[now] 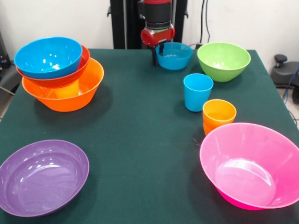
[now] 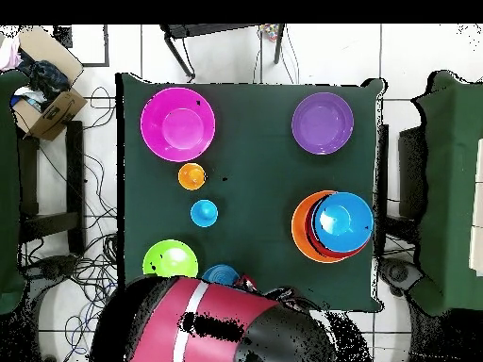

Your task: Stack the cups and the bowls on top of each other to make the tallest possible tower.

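I hold the gripper [image 1: 154, 59] at the small blue bowl [image 1: 174, 55] beside the green bowl [image 1: 224, 60], jaws apparently pinching its rim; should lift straight, keeping it level

Arm: red and black, one, descends from the top edge in front view | wrist: vertical, red collar lowest | tool [image 1: 158, 57]: dark tips point down at far worktop edge | finger spacing: indiscernible | overhead: arm body covers tool
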Controlling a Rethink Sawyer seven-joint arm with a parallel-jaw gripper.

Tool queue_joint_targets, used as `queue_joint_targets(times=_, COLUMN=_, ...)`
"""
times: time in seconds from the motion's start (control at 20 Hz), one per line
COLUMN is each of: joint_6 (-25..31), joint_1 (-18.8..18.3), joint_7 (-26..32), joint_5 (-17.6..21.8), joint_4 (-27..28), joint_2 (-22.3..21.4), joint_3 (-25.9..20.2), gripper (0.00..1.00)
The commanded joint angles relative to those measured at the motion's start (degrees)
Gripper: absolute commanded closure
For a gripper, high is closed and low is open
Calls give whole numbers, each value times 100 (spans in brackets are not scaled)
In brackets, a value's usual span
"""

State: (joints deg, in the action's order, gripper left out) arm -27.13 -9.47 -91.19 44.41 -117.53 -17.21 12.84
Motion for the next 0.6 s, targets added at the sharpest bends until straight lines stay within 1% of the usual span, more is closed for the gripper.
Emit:
queue_joint_targets(times=0.05, joint_6=423, joint_1=-81, joint_7=-699, joint_5=-25, joint_4=723, joint_2=-168, joint_3=-667, gripper=100)
queue_joint_targets(times=0.2, joint_6=730, joint_1=-223, joint_7=-706, joint_5=151, joint_4=604, joint_2=-488, joint_3=-791, gripper=100)
queue_joint_targets(times=0.3, joint_6=1128, joint_1=-478, joint_7=-682, joint_5=368, joint_4=446, joint_2=-864, joint_3=-1034, gripper=100)
queue_joint_targets(times=0.4, joint_6=1607, joint_1=-858, joint_7=-609, joint_5=591, joint_4=225, joint_2=-1311, joint_3=-1416, gripper=100)
queue_joint_targets(times=0.5, joint_6=2075, joint_1=-1327, joint_7=-457, joint_5=780, joint_4=-22, joint_2=-1742, joint_3=-1913, gripper=100)
queue_joint_targets(times=0.6, joint_6=2555, joint_1=-1867, joint_7=-189, joint_5=810, joint_4=-300, joint_2=-2150, joint_3=-2466, gripper=100)
